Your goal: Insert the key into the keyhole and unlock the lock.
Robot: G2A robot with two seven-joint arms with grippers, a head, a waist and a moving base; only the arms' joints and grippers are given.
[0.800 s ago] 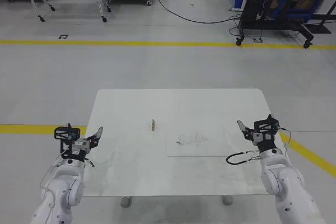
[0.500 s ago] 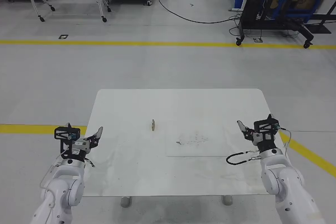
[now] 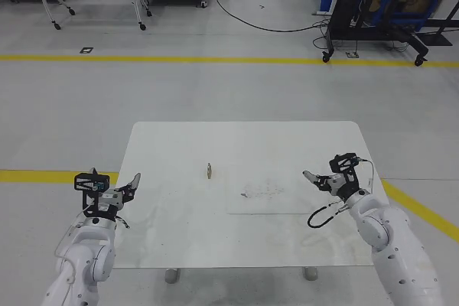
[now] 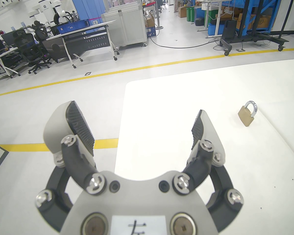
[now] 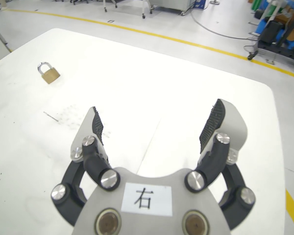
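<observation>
Near mid of table [image 3: 291, 141]: small gold lock [image 5: 49, 74], standing up w/ silver loop on top. Nothing touching it. Flat on table, apart from lock, toward R side: prob the key [image 5: 51, 116], a thin little metal bit, too small to tell for sure.

L gripper [image 4: 137, 121]: wide open, nothing in it, hanging at L edge of table, well apart from lock. R gripper [image 5: 156, 113]: wide open too, nothing in it, over R part of table, pointing toward far edge of table, w/ key lying between it and lock.

Handling, as a guess: lock hard, smooth, heavy for its size. Prob slides or tips over if pushed, so needs holding. Best to pinch gold body by its two flat sides, not the round loop, w/ keyhole end left free.

Key light, stiff, v. thin, lying flat. Hard to pick up, easy to slip or twist btw pads. Best to pinch wide head end, leaving long toothed end sticking out for keyhole. Needs firm hold for turning.

Nothing picked up yet, so task at its start.
</observation>
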